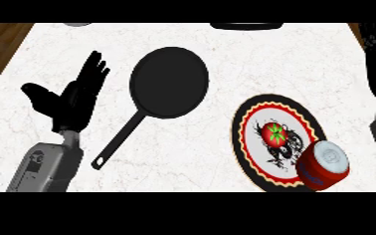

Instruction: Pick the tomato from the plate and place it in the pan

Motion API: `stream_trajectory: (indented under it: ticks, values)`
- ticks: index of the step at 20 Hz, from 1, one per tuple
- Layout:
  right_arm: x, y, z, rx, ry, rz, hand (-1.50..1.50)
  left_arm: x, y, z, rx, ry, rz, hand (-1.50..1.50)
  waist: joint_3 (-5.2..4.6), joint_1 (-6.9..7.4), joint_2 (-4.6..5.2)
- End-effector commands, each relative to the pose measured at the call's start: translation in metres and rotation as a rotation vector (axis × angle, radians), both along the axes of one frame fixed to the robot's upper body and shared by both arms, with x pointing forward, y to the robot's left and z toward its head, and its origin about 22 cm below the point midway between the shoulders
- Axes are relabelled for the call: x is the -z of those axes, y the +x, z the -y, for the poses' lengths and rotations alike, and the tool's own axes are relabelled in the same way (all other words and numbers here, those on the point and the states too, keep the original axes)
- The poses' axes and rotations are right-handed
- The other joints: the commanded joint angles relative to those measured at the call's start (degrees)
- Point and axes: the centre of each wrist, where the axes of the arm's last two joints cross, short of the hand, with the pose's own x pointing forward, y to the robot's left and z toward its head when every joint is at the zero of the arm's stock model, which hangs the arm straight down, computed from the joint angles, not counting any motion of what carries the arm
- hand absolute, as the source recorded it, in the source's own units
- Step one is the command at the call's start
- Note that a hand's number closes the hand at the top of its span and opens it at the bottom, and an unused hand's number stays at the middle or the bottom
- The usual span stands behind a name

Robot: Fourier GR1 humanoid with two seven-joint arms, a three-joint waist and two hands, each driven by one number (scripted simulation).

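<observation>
1. Tomato [274, 132] lies on the plate [241, 139], at about its middle, near the counter's right edge.
2. A red can [323, 165] lies tilted over the plate's near right rim, just beside the tomato.
3. The black pan [169, 82] sits mid-counter, its bottom bare, its handle running toward the near left.
4. The counter [183, 164] is white marble; wood shows past its far corners.
5. The left hand [73, 97] shows near the left edge, fingers straight and spread, holding nothing.

Red tomato [274, 132] rests on the patterned plate [249, 129] — black pan [169, 81] alongside.
</observation>
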Motion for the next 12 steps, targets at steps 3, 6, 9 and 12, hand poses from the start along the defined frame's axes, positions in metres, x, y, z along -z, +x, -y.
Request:
stream_trajectory:
  ticks: [3,6,9,12]
  values:
    - [0.033,-0.007,-0.052,-0.488,0.068,-0.156,-1.5,0.013,-0.008,-0.043,-0.102,0.219,-0.117,0.0,-0.43,1.94,0.42]
    - [0.04,-0.017,-0.093,-0.861,0.103,-0.239,-1.5,0.023,-0.016,-0.075,-0.171,0.371,-0.195,0.0,-0.17,5.49,1.54]
    - [-0.018,-0.006,-0.006,-0.281,-0.52,0.018,1.5,0.035,-0.026,-0.083,-0.204,0.36,-0.263,0.0,-1.49,0.31,-0.44]
    - [0.108,-0.012,-0.013,-0.328,0.398,-0.267,1.5,0.038,-0.031,-0.094,-0.232,0.398,-0.297,0.0,-0.29,0.66,0.96]
